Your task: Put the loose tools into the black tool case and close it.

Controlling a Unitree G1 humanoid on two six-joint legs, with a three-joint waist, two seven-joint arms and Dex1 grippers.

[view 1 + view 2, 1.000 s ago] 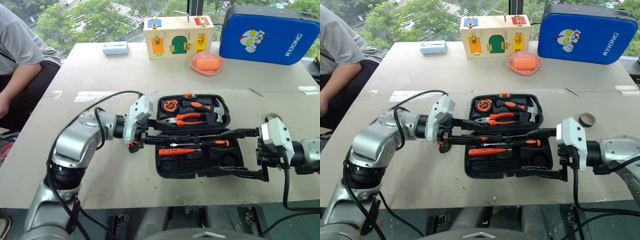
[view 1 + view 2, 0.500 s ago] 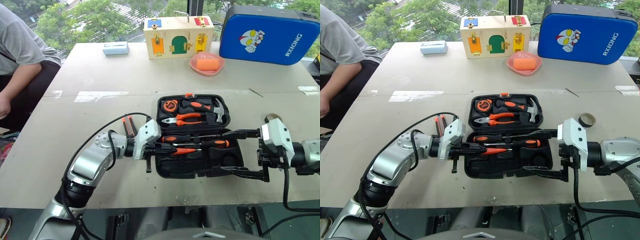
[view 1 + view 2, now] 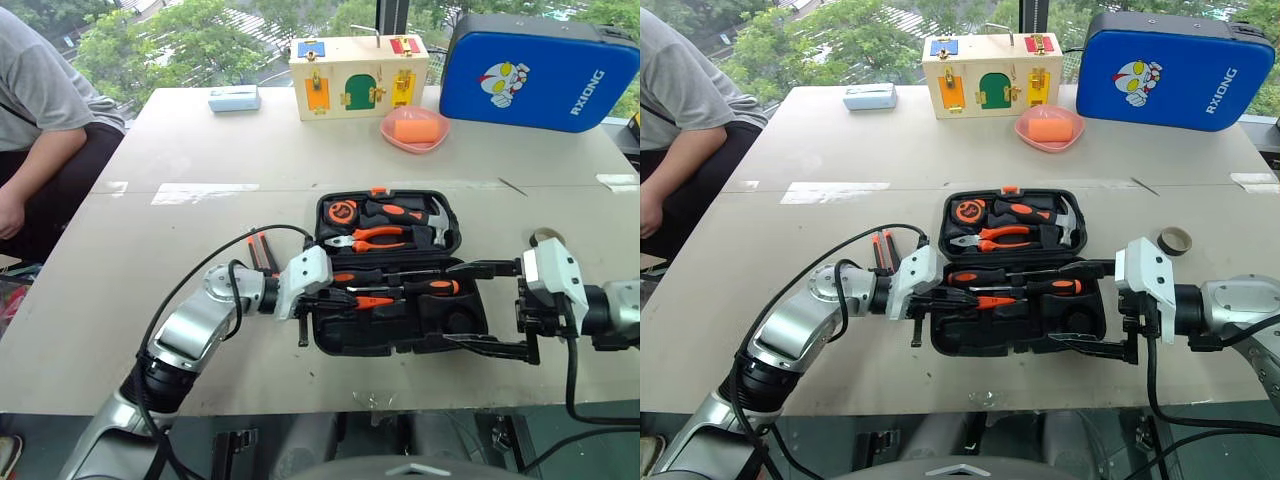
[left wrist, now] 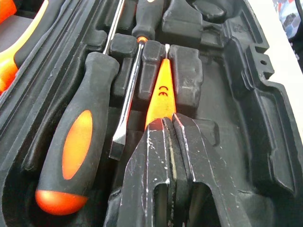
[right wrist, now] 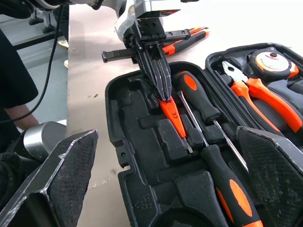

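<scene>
Left hand (image 3: 322,297), fingers shut on nothing, is at the orange tester screwdriver (image 4: 160,97) in the black tool case (image 3: 393,330), which lies open at the table's (image 3: 200,240) centre. Right hand (image 3: 488,305), at three o'clock of the case, gapes wide, holding nothing.

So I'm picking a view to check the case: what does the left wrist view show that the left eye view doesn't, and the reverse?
Left wrist alone: the CE mark on the orange tester, at the tips of the shut left end effector.
Left eye alone: the knife on the table, the open right end effector, the blue case.
Both: the black case with two screwdrivers seated.
</scene>
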